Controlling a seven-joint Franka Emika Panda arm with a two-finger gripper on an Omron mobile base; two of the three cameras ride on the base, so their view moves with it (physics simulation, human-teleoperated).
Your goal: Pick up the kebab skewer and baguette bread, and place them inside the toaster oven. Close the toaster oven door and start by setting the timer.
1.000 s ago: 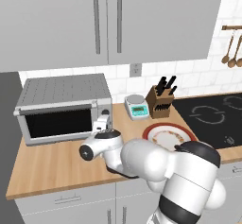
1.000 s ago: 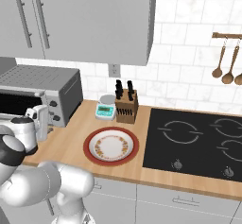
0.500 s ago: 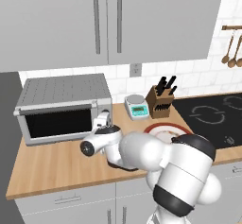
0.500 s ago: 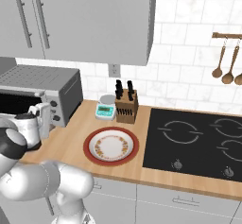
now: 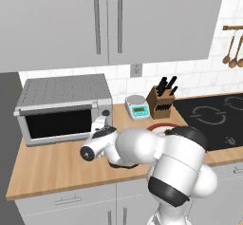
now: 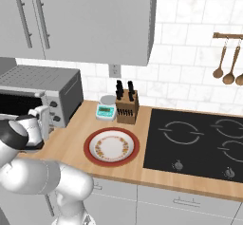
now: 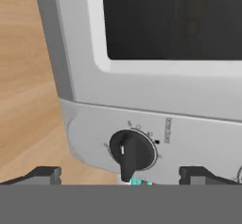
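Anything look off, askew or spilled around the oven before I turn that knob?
Nothing stands out. The toaster oven sits square on the counter with its door shut, the open gripper straddles a black knob, and the red plate lies flat and bare, no spills.

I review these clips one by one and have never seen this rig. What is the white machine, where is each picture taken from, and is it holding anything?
The white machine is a rendered robot arm on a base that can drive. Two pictures come from cameras on that base, behind the arm to its left and right; the third looks along its hand. Its two-finger gripper is open and holds nothing, facing a black knob on the boxy silver-grey toaster oven, whose dark glass door is shut. On the wooden counter stand a red-rimmed plate, a small kitchen scale and a wooden knife block.
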